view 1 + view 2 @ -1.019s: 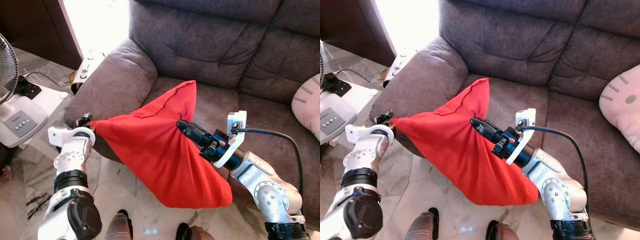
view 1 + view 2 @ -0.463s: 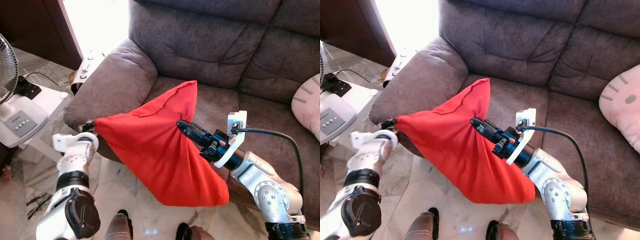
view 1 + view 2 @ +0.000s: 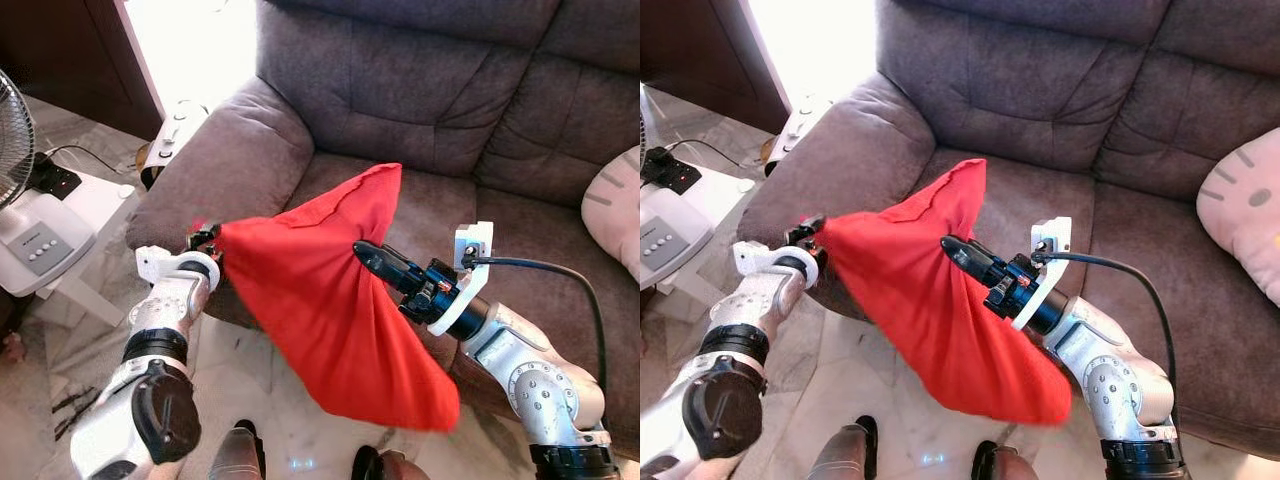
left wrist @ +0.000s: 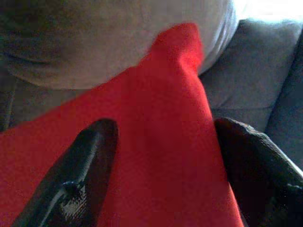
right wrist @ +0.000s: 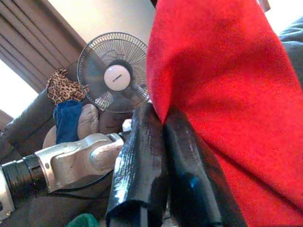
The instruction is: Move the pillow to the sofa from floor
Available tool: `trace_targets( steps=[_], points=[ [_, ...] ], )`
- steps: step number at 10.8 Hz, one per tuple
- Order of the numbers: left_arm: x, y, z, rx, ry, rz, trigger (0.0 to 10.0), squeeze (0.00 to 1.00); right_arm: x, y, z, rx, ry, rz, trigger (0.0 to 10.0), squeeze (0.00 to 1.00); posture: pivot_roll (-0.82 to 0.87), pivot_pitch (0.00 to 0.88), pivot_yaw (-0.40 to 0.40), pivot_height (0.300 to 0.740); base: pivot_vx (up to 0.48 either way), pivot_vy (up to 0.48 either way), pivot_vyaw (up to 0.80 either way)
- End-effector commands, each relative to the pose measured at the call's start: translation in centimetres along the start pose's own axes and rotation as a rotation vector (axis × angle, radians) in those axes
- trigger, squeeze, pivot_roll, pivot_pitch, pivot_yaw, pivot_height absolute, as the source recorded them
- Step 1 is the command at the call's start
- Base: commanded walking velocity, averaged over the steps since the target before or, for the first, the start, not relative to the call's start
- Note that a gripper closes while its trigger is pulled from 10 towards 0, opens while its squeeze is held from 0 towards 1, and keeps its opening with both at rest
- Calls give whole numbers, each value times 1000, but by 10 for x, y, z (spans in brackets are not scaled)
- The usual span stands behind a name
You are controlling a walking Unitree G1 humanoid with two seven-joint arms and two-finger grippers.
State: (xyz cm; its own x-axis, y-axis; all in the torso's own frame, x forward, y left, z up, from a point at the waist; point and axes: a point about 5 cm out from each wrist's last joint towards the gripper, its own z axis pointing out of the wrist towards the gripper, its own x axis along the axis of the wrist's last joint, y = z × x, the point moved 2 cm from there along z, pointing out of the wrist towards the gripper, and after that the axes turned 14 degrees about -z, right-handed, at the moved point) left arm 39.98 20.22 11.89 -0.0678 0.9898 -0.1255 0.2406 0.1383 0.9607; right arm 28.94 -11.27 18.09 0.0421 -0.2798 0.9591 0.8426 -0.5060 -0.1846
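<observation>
A red pillow [image 3: 320,290] hangs in the air in front of the grey sofa [image 3: 440,205], just off the seat's front edge. My left gripper [image 3: 207,240] is open around the pillow's left corner, beside the sofa's armrest [image 3: 225,160]. In the left wrist view the red fabric [image 4: 161,179] fills the gap between the two black fingers [image 4: 90,161]. My right gripper [image 3: 365,250] is shut on a fold in the pillow's middle. In the right wrist view its fingers [image 5: 142,156] pinch the cloth edge [image 5: 222,94]. The pillow's lower end sags over the floor.
A pale cat-face cushion [image 3: 615,205] lies on the sofa seat at the right. A fan [image 3: 12,130] and a white side table [image 3: 70,220] with a power strip stand to the left. Marble floor [image 3: 230,380] lies below, with dark feet [image 3: 240,450] at the bottom edge.
My left gripper has moved right, carrying the pillow's corner. The pillow has shifted right and its lower end is swinging. The right arm has held still.
</observation>
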Motion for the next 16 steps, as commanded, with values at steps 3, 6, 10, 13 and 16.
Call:
trace_targets(
  steps=[3,6,10,13,16],
  points=[
    [7,-25,-3,96,2,41,0,0,26,-14,7,93,108,-76,0,0,51,254,-26,703,0,0,0],
    [5,-12,0,18,-19,67,1686,0,27,-14,6,93,107,-78,0,0,48,251,-25,703,0,0,0],
    [8,-14,0,14,-9,61,0,0,27,-15,6,97,109,-78,0,0,43,245,-22,703,0,0,0],
    [6,-14,0,1,-17,66,0,0,27,-15,5,99,108,-80,0,0,40,240,-22,703,0,0,0],
    [12,-17,-2,2,5,67,0,0,28,-14,5,98,110,-78,0,0,43,242,-27,703,0,0,0]
  ],
)
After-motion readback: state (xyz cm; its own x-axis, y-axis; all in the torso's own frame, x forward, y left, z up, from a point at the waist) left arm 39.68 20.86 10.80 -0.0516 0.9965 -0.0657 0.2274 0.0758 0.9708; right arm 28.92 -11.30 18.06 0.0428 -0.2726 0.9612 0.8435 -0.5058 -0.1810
